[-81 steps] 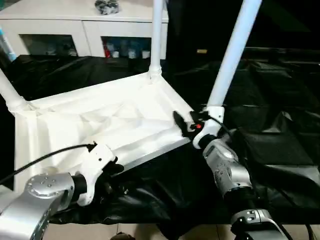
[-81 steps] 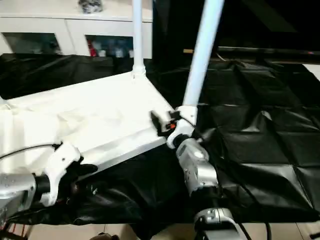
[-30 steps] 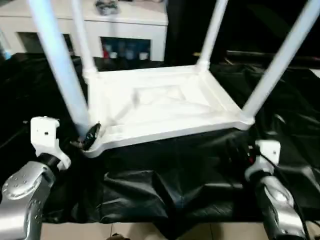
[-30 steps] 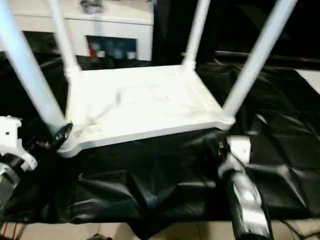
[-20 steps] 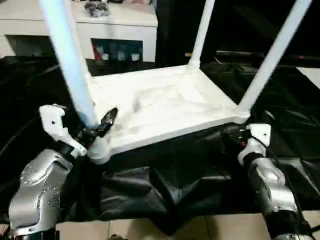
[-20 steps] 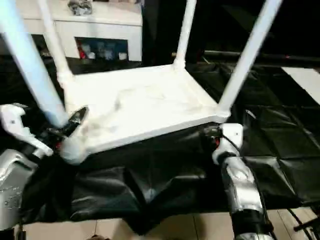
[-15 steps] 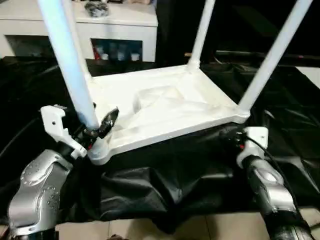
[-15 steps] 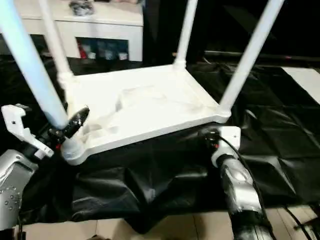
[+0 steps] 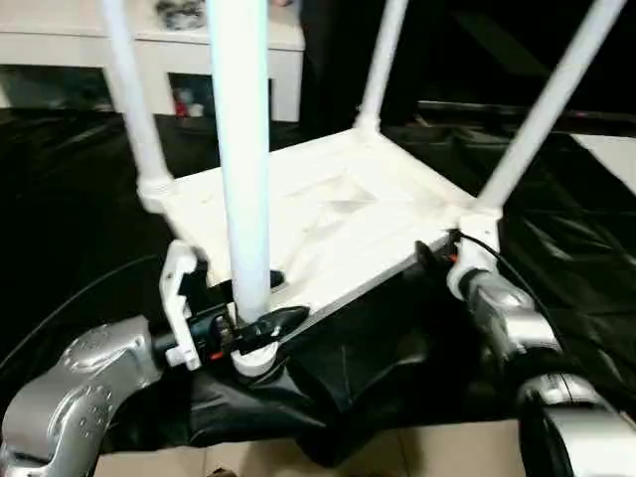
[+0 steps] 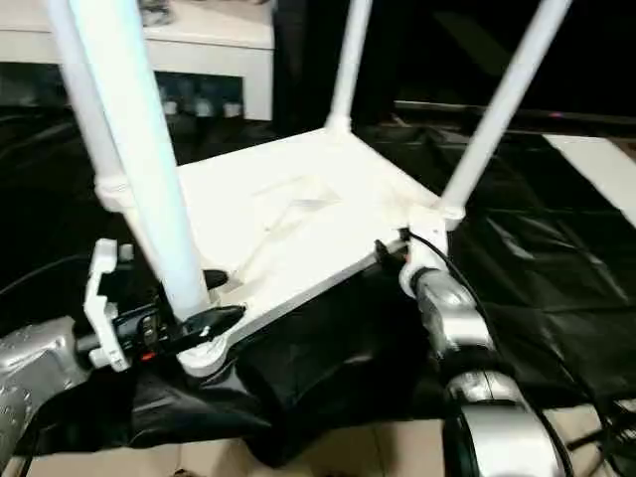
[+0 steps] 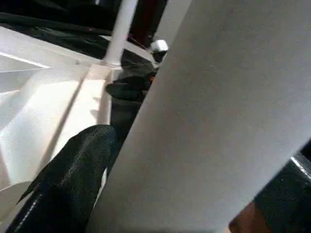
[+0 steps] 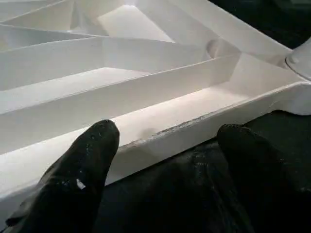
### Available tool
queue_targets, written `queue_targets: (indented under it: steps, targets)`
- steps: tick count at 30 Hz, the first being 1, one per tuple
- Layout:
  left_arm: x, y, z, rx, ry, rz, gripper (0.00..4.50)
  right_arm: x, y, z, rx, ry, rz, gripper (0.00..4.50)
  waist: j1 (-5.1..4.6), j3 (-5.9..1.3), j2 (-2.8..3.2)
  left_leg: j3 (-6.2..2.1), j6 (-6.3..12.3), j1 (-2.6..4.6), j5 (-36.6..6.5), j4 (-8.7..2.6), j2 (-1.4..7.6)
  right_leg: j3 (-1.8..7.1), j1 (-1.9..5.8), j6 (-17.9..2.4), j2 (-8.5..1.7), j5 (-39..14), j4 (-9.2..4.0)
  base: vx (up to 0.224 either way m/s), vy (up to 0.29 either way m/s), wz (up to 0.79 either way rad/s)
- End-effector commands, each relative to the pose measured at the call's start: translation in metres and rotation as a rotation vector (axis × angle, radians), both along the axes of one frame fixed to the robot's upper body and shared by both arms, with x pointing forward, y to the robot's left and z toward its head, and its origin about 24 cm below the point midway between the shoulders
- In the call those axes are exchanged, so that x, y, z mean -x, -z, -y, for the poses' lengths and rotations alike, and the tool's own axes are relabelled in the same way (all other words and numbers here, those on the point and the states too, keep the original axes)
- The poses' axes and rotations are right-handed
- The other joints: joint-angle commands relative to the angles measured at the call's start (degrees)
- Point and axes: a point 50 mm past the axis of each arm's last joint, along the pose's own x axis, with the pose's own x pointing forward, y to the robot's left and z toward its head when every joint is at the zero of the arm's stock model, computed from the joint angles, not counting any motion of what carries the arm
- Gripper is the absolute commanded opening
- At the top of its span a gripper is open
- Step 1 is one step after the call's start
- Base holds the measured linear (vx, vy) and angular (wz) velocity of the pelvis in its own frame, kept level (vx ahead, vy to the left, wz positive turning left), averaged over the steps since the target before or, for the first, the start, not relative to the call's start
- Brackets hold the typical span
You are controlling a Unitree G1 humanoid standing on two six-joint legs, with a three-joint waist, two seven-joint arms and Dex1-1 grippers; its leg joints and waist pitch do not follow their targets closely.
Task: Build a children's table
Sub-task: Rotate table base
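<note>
The children's table lies upside down on black cloth, its ribbed white tabletop (image 9: 328,214) facing up. White legs stand in its corner sockets: the near-left leg (image 9: 241,149), a far-left leg (image 9: 129,89), a far-right leg (image 9: 383,60) and a near-right leg (image 9: 552,109). My left gripper (image 9: 263,306) is open, with the near-left leg's base between its fingers (image 11: 73,170). My right gripper (image 12: 167,136) is open at the near-right corner. It straddles the tabletop's rim (image 12: 194,131), one finger over the ribs and one outside over the cloth.
A white cabinet (image 9: 149,45) with glass doors stands behind the table. Crumpled black cloth (image 9: 566,268) covers the work surface, and its front edge drops to a pale floor (image 9: 397,452). A black cable (image 9: 70,308) loops from my left arm.
The tabletop has turned. Its near-left corner and leg swung toward me and to the right, with my left gripper around the leg. My right gripper moved over to the near-right rim. The view also shifted.
</note>
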Motion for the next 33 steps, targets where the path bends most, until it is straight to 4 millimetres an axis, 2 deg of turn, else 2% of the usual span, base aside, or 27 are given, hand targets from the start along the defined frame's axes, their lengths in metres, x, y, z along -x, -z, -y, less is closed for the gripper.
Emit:
queue_targets:
  steps: [1,2,3,6,7,9,13,14,15,18,20,22,23,24,25,26,28,29,30,31,32,33]
  targets:
    - [0.005,-0.008,0.021,0.036,0.122,0.014,4.45,0.005,0.013,-0.014,0.009,-0.067,-0.060,3.79,0.13,-2.50,0.65,-1.36,-4.75,1.58,-29.3,-5.11,2.07,1.27,0.84,-7.0,-1.92,-24.0,-3.87,0.000,0.000,0.00]
    - [0.005,-0.010,0.024,0.042,0.135,0.017,4.45,0.005,0.013,-0.016,0.005,-0.076,-0.059,3.79,0.20,-2.55,0.71,-1.38,-4.94,1.82,-29.8,-5.08,2.13,1.30,0.66,-7.2,-1.92,-24.0,-3.93,0.000,0.000,0.00]
    - [0.005,-0.011,0.027,0.049,0.147,0.018,4.45,0.005,0.013,-0.018,0.000,-0.083,-0.059,3.79,0.06,-2.57,0.40,-1.35,-4.98,1.68,-29.5,-5.11,2.17,1.29,0.75,-7.3,-1.84,-23.5,-3.85,0.000,0.000,0.00]
    - [0.007,-0.017,0.039,0.074,0.210,0.036,4.45,0.004,0.014,-0.031,0.006,-0.142,-0.066,3.79,0.12,-2.59,0.50,-1.40,-5.19,1.81,-30.1,-5.13,2.19,1.24,0.66,-7.6,-1.82,-23.3,-3.78,0.000,0.000,0.00]
    - [0.009,-0.021,0.044,0.092,0.241,0.038,4.45,0.004,0.015,-0.036,-0.001,-0.162,-0.066,3.79,0.08,-2.56,0.30,-1.34,-5.12,1.87,-30.6,-5.07,2.20,1.29,0.54,-8.0,-1.87,-23.6,-3.81,0.000,0.000,0.00]
    - [0.015,-0.026,0.054,0.135,0.306,0.037,4.45,0.005,0.016,-0.051,-0.032,-0.231,-0.062,3.79,0.17,-2.54,0.37,-1.34,-5.27,1.97,-30.9,-5.04,2.26,1.36,0.49,-8.1,-1.99,-24.0,-3.81,0.000,0.000,0.00]
    - [0.016,-0.028,0.062,0.152,0.325,0.038,4.45,0.010,0.019,-0.069,-0.035,-0.323,-0.061,3.79,0.07,-2.36,0.09,-1.49,-5.59,1.61,-31.1,-5.24,2.23,1.22,0.75,-7.3,-1.86,-24.7,-3.88,0.000,0.000,0.00]
    - [0.015,-0.029,0.065,0.171,0.322,0.038,4.45,0.011,0.018,-0.079,-0.049,-0.361,-0.054,3.79,-0.03,-2.35,-0.02,-1.54,-5.59,1.59,-31.3,-5.21,2.23,1.23,0.76,-6.9,-1.97,-25.8,-3.98,0.000,0.000,0.00]
    - [0.015,-0.029,0.065,0.171,0.322,0.038,4.45,0.011,0.018,-0.079,-0.049,-0.362,-0.054,3.79,-0.12,-2.30,0.03,-1.58,-5.71,1.58,-31.5,-5.24,2.23,1.23,0.73,-6.8,-1.98,-26.4,-4.04,0.000,0.000,0.00]
    - [0.006,-0.026,0.070,0.139,0.270,0.047,4.45,0.009,0.013,-0.092,-0.047,-0.382,-0.013,3.79,-0.82,-2.07,-0.20,-2.00,-6.07,1.45,-33.5,-5.36,2.25,0.92,0.71,-5.5,-2.09,-30.1,-4.48,0.000,0.000,0.00]
    - [0.001,-0.024,0.071,0.111,0.229,0.054,4.45,0.005,0.007,-0.093,-0.070,-0.358,0.014,3.79,-1.29,-2.03,-0.16,-2.28,-6.29,1.91,-35.6,-5.25,2.20,0.60,0.45,-4.8,-2.10,-32.6,-4.93,0.000,0.000,0.00]
    - [-0.004,-0.022,0.070,0.094,0.185,0.056,4.45,-0.001,-0.002,-0.091,-0.091,-0.328,0.071,3.79,-1.53,-1.85,-0.07,-2.48,-6.34,1.86,-36.8,-5.37,2.21,0.26,0.55,-4.3,-2.06,-33.7,-5.22,0.000,0.000,0.00]
    - [-0.008,-0.019,0.068,0.066,0.149,0.058,4.45,-0.007,-0.014,-0.085,-0.117,-0.274,0.142,3.79,-1.62,-1.90,-0.18,-2.66,-6.38,1.86,-37.2,-5.34,2.17,0.03,0.69,-3.8,-2.13,-34.7,-5.36,0.000,0.000,0.00]
    - [-0.010,-0.016,0.067,0.046,0.131,0.060,4.45,-0.011,-0.021,-0.080,-0.134,-0.239,0.179,3.79,-1.71,-1.79,-0.06,-2.79,-6.24,2.03,-37.9,-5.31,2.11,-0.15,0.43,-3.6,-2.15,-35.8,-5.71,0.000,0.000,0.00]
    - [-0.013,-0.015,0.064,0.023,0.101,0.071,4.45,-0.015,-0.029,-0.071,-0.168,-0.190,0.215,3.79,-1.73,-1.86,-0.20,-2.79,-6.04,2.40,-38.3,-5.09,2.11,-0.39,0.36,-3.5,-2.17,-35.9,-5.87,0.000,0.000,0.00]
    - [-0.015,-0.016,0.063,0.020,0.088,0.077,4.45,-0.018,-0.035,-0.059,-0.145,-0.159,0.239,3.79,-1.45,-1.74,0.18,-2.71,-5.95,2.77,-38.5,-5.09,2.17,-0.38,0.14,-3.9,-2.12,-34.6,-5.92,0.000,0.000,0.00]
    - [-0.015,-0.017,0.063,0.021,0.086,0.079,4.45,-0.020,-0.038,-0.053,-0.120,-0.145,0.252,3.79,-1.21,-1.44,0.10,-2.56,-6.08,3.19,-39.7,-5.15,2.19,-0.80,-0.18,-4.2,-1.75,-34.1,-6.05,0.000,0.000,0.00]
    - [-0.015,-0.018,0.062,0.024,0.088,0.081,4.45,-0.021,-0.039,-0.041,-0.055,-0.113,0.242,3.79,-1.23,-1.39,0.20,-2.54,-6.08,3.27,-40.1,-5.12,2.12,-0.96,-0.20,-4.2,-1.67,-34.1,-6.11,0.000,0.000,0.00]
    - [-0.015,-0.018,0.062,0.024,0.088,0.081,4.45,-0.021,-0.039,-0.041,-0.055,-0.113,0.242,3.79,-1.37,-1.28,0.23,-2.63,-6.18,3.04,-40.7,-5.30,2.14,-1.25,0.13,-4.0,-1.59,-34.1,-6.05,0.000,0.000,0.00]
    - [-0.014,-0.019,0.061,0.025,0.089,0.083,4.45,-0.022,-0.039,-0.033,-0.011,-0.091,0.234,3.79,-1.37,-1.18,0.62,-2.71,-6.34,3.00,-41.3,-5.43,2.15,-1.46,0.27,-4.0,-1.65,-34.2,-6.10,0.000,0.000,0.00]
    - [-0.014,-0.020,0.061,0.030,0.096,0.087,4.45,-0.023,-0.037,-0.018,0.054,-0.060,0.197,3.79,-1.66,-1.16,0.42,-2.86,-6.42,2.58,-41.5,-5.56,2.19,-1.84,0.81,-3.6,-1.71,-34.7,-6.15,0.000,0.000,0.00]
    - [-0.013,-0.021,0.061,0.028,0.109,0.094,4.45,-0.022,-0.032,-0.005,0.119,-0.038,0.151,3.79,-1.75,-1.18,0.39,-2.86,-6.43,2.49,-41.6,-5.64,2.21,-1.93,0.97,-3.5,-1.74,-34.9,-6.18,0.000,0.000,0.00]
